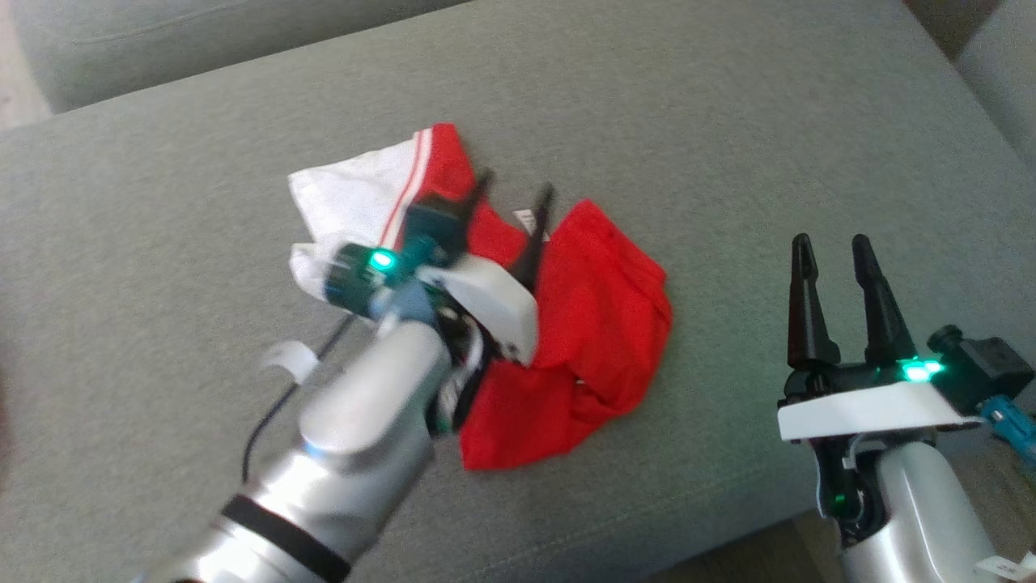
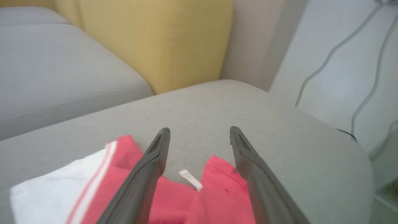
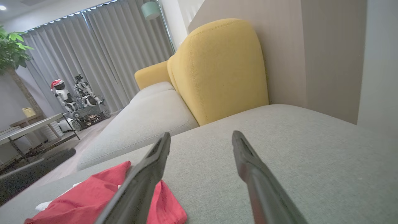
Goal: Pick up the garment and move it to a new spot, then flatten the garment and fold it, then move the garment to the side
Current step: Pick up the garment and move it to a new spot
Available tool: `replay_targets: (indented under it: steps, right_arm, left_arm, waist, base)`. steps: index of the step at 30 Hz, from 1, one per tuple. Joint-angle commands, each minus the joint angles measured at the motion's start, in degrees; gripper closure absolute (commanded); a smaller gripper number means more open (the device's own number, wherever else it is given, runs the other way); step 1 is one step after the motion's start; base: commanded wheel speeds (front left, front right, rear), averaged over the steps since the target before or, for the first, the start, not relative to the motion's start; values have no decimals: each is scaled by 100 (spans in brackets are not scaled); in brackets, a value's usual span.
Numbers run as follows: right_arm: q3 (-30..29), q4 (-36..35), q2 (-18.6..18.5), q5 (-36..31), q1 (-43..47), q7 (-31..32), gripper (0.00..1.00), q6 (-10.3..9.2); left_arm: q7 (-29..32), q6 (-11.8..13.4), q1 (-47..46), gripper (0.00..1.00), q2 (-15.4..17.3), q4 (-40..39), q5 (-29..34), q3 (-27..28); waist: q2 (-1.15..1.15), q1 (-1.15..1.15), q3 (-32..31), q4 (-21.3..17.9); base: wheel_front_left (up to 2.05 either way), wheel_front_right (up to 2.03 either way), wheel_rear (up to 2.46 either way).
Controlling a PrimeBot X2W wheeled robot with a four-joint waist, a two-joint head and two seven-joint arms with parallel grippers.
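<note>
The garment (image 1: pixel 599 324) is a crumpled red piece with a white, red-striped part, lying in the middle of the grey sofa cushion (image 1: pixel 728 121). My left gripper (image 1: pixel 515 190) hovers over its centre, fingers open and empty, above the red cloth (image 2: pixel 217 193) and its small white label (image 2: pixel 190 179). My right gripper (image 1: pixel 831 244) stands open and empty at the lower right, clear of the garment, whose red edge (image 3: pixel 93 193) lies to its left.
The cushion's front edge runs along the bottom right of the head view. A yellow backrest (image 3: pixel 217 68) rises behind the cushion, a second grey seat (image 3: pixel 140 124) lies beyond, and a wall (image 2: pixel 335 62) with cables stands at the far side.
</note>
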Motion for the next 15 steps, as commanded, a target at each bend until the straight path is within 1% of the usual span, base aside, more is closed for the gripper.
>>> replay_targets:
  steps: [1, 2, 3, 4, 8, 10, 12, 15]
  right_arm:
    - [94, -224, -27, -43, -145, -62, 0, 12]
    - [81, -221, -27, -64, -127, -62, 0, 12]
    - [81, -221, -27, -64, -127, -62, 0, 12]
    - [64, -220, -27, -87, -104, -62, 0, 12]
    - [30, -198, -27, -211, -9, -62, 0, 12]
    - [7, -184, -27, -275, 42, -62, 0, 12]
    - [-21, -172, -27, -319, 90, -62, 0, 12]
    - [-40, -149, -27, -346, 146, -62, 0, 12]
  left_arm:
    - [-189, 84, -450, 0, 101, -47, -63, 406]
    - [-268, 105, -493, 0, 148, -4, -84, 525]
    - [-268, 105, -493, 0, 148, -4, -84, 525]
    - [-333, 112, -519, 0, 221, 17, -99, 645]
    - [-448, 109, -385, 0, 646, -50, -144, 1123]
    - [-461, 81, -194, 0, 858, -180, -137, 1322]
    - [-465, 106, 78, 0, 1042, -418, -70, 1559]
    - [-467, 126, 629, 0, 1212, -785, 42, 1863]
  waist:
    - [0, 0, -76, 212]
    - [0, 0, -107, 295]
    - [0, 0, -107, 295]
    - [0, 0, -142, 392]
    - [0, 0, -274, 766]
    - [0, 0, -333, 949]
    - [0, 0, -387, 1112]
    - [0, 0, -449, 1299]
  base:
    - [0, 0, 0]
    - [0, 0, 0]
    - [0, 0, 0]
    - [0, 0, 0]
    - [0, 0, 0]
    - [0, 0, 0]
    - [0, 0, 0]
    - [0, 0, 0]
